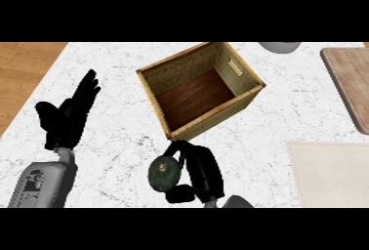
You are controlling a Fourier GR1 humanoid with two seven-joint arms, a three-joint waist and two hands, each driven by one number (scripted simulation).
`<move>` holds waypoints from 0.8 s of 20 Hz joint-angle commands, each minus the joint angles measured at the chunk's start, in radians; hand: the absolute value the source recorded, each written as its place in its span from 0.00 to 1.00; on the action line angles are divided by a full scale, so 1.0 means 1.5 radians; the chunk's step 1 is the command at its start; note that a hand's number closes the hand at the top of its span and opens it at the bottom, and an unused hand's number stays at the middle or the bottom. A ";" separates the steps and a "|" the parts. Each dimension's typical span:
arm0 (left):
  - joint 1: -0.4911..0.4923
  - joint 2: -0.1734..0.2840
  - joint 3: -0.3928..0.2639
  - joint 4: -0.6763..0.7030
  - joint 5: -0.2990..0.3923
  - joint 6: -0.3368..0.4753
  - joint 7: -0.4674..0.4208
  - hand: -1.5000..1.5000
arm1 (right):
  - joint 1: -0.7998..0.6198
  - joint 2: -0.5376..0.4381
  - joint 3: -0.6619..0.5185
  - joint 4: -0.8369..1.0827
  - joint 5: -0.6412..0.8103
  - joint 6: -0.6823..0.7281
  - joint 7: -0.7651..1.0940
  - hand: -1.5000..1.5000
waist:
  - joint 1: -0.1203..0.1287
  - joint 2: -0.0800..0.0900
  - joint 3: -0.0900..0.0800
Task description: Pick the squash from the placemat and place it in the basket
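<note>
Right robot hand (204, 171) curled round squash (164, 174) – just below basket (249, 100); left robot hand (69, 114) open.

Squash (164, 174) dark green, perhaps mottled; basket (153, 83) tan weave, brown floor; counter (115, 146) white marble, grey-veined.

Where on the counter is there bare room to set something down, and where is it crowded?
Bare counter lies between the basket and the wooden board, above the placemat. Another free patch lies between the open left hand and the basket. The basket holds nothing yet. It is crowded just below the basket, where the right hand holds the squash.
</note>
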 commanded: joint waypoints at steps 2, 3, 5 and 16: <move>-0.015 0.002 0.013 0.015 -0.006 0.018 0.008 0.50 | -0.067 0.008 0.146 -0.110 -0.044 -0.136 0.073 1.00 | -0.029 -0.006 -0.001; -0.006 0.004 0.017 0.027 -0.012 0.022 -0.007 0.50 | -0.077 0.008 0.174 -0.115 -0.037 -0.173 0.095 1.00 | -0.038 -0.005 -0.002; -0.014 0.003 0.025 0.023 -0.004 0.027 0.009 0.50 | -0.131 0.008 0.209 -0.136 0.003 -0.204 0.167 1.00 | -0.056 -0.011 -0.003; 0.011 0.016 0.035 0.034 -0.011 0.023 -0.014 0.50 | -0.405 0.008 0.111 -0.147 0.070 -0.243 0.498 1.00 | -0.069 -0.016 -0.005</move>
